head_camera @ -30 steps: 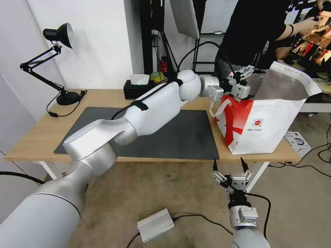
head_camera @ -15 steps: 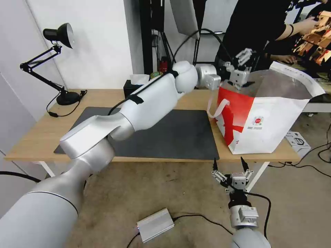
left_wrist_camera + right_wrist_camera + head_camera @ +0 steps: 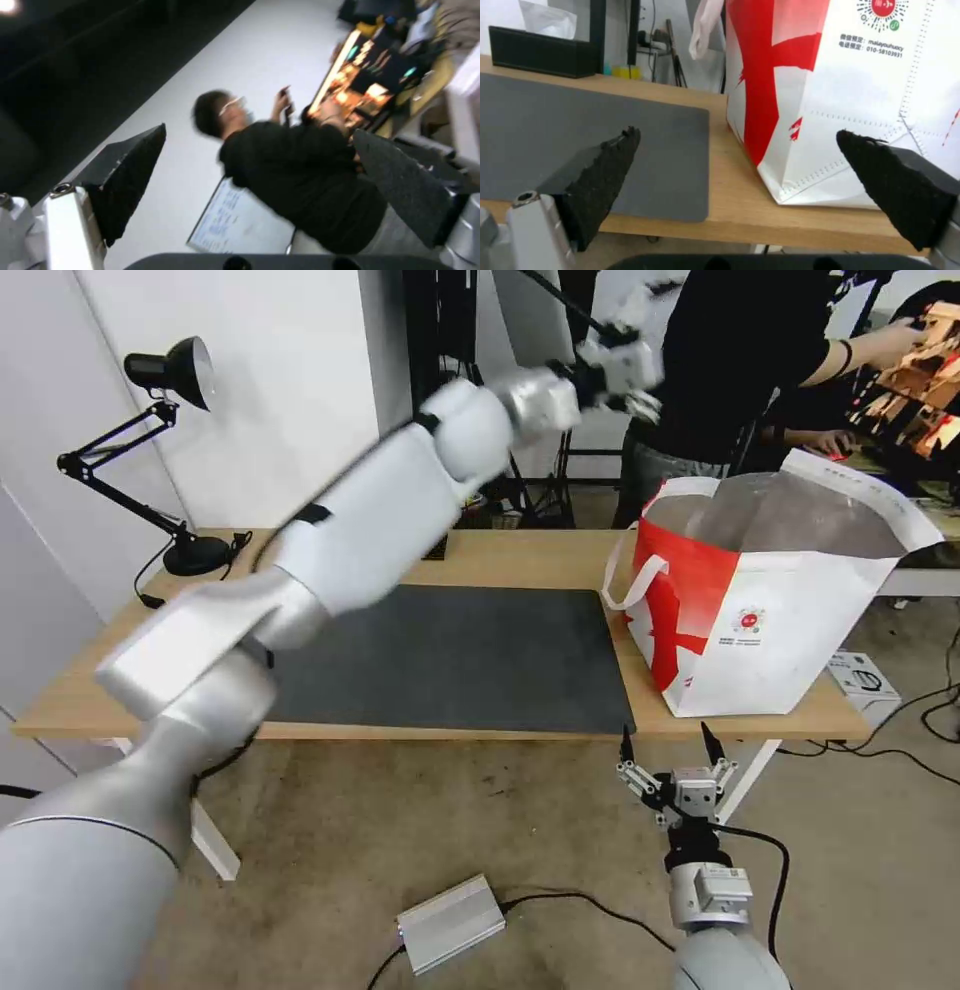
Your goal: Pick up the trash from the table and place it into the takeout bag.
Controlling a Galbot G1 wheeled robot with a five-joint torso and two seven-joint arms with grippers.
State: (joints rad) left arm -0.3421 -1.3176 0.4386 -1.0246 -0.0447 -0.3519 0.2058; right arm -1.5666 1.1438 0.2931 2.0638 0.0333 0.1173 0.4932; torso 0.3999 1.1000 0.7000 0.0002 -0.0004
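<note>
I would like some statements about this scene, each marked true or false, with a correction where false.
1. The left gripper is raised above the takeout bag, open and empty. True.
2. The right gripper holds a red cup. False: it is open and empty, low in front of the table.
3. The bag lies flat on the mat. False: it stands upright beside the mat, on the wood.
4. A black tissue box stands at the table's back. True.
</note>
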